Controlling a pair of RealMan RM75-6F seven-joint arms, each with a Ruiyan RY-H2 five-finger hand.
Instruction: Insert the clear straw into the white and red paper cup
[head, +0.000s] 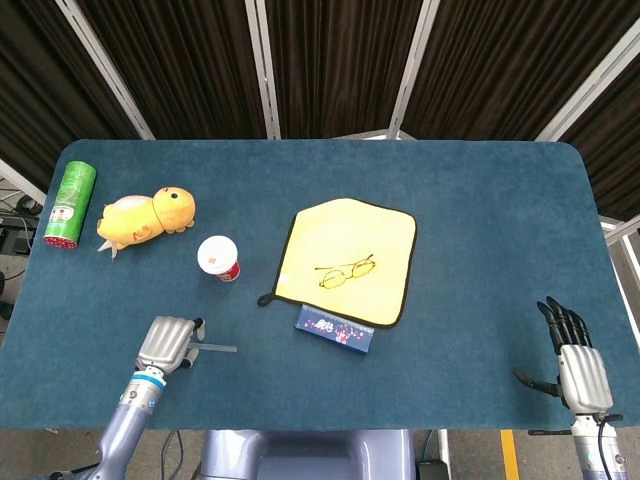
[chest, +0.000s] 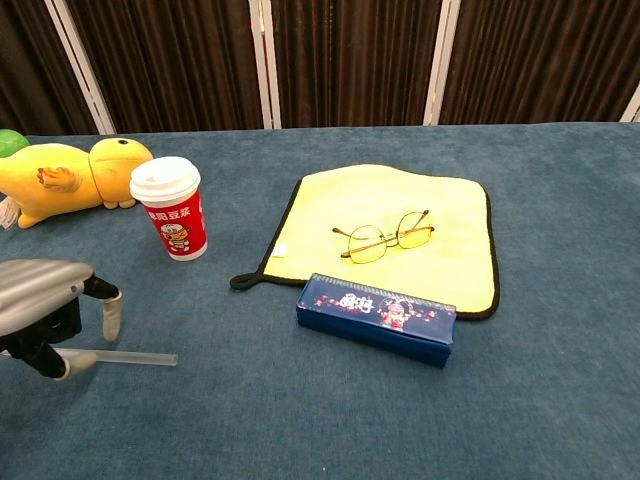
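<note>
Dark curtains back a blue felt surface (head: 480, 200), broad and mostly bare toward the right and near edges, so there is open room to lift and swing. Across the middle lies a yellow cloth (head: 345, 260) carrying glasses (chest: 383, 238), with a blue box (chest: 377, 318) at its near edge. A plush duck (head: 145, 216) and green can (head: 68, 203) sit far left. Just right of the duck stands the white and red paper cup (chest: 170, 208), lidded, light and likely easy to tip. Nearer, the clear straw (chest: 130, 357) lies flat: thin, light, probably slippery and crushable, best pinched gently near the middle. At its left end is the left robot hand (head: 168, 343), down at the table, fingers closing around it. Far right, the right robot hand (head: 578, 366) rests spread, holding nothing.
</note>
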